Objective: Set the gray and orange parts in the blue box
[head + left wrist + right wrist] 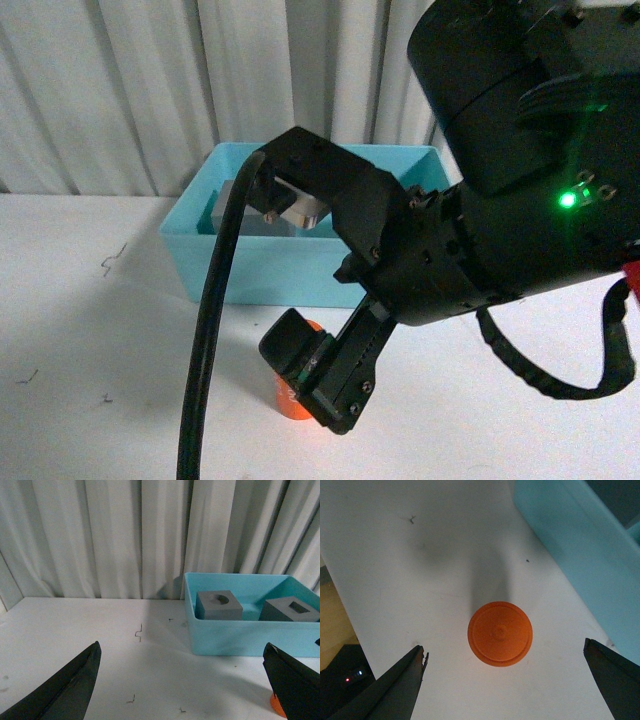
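Right gripper (503, 647), jaws spread, poised directly above the orange cylinder (500, 633) on the worktop (445, 555). Best practice is to descend centred, close evenly, then lift clear of the blue box (250, 270) rim.

matt gray cubes (218, 605), smooth plastic blue box (240, 635), smooth matt orange cylinder (500, 633).
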`<act>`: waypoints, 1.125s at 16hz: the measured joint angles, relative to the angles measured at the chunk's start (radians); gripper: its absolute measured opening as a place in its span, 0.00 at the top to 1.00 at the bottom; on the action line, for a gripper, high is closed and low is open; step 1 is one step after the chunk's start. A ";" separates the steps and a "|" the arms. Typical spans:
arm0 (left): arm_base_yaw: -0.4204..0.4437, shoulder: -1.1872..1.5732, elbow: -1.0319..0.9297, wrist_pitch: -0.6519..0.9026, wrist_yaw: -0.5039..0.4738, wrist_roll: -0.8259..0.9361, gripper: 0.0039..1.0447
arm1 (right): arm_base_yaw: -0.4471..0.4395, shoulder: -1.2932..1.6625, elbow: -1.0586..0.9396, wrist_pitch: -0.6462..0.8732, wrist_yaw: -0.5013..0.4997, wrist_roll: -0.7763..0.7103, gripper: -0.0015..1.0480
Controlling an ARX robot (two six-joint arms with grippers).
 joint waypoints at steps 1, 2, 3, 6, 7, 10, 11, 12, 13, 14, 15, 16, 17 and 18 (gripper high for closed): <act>0.000 0.000 0.000 0.000 0.000 0.000 0.06 | 0.005 0.032 0.009 0.009 0.002 0.023 0.06; 0.000 0.000 0.000 0.000 0.000 0.000 0.06 | 0.011 0.071 0.030 0.027 0.021 0.053 0.06; 0.000 0.000 0.000 0.000 0.000 0.000 0.06 | 0.013 0.087 0.043 0.035 0.028 0.064 0.06; 0.000 0.000 0.000 0.000 0.000 0.000 0.06 | 0.023 0.132 0.058 0.048 0.037 0.097 0.06; 0.000 0.000 0.000 0.000 0.000 0.000 0.06 | 0.029 0.148 0.061 0.051 0.043 0.106 0.06; 0.000 0.000 0.000 0.000 0.000 0.000 0.06 | 0.042 0.174 0.068 0.068 0.058 0.123 0.06; 0.000 0.000 0.000 0.000 0.000 0.000 0.06 | 0.043 0.181 0.069 0.073 0.064 0.132 0.06; 0.000 0.000 0.000 0.000 0.000 0.000 0.06 | 0.045 0.185 0.069 0.074 0.069 0.138 0.06; 0.000 0.000 0.000 0.000 0.000 0.000 0.06 | 0.048 0.188 0.069 0.079 0.078 0.140 0.06; 0.000 0.000 0.000 0.000 0.000 0.000 0.06 | 0.051 0.199 0.071 0.095 0.086 0.146 0.06; 0.000 0.000 0.000 0.000 0.000 0.000 0.06 | 0.055 0.205 0.074 0.096 0.095 0.154 0.06; 0.000 0.000 0.000 0.000 0.000 0.000 0.06 | 0.061 0.211 0.075 0.098 0.098 0.158 0.06; 0.000 0.000 0.000 0.000 0.000 0.000 0.06 | 0.063 0.215 0.076 0.097 0.101 0.161 0.07; 0.000 0.000 0.000 0.000 0.000 0.000 0.06 | 0.068 0.219 0.078 0.101 0.108 0.164 0.14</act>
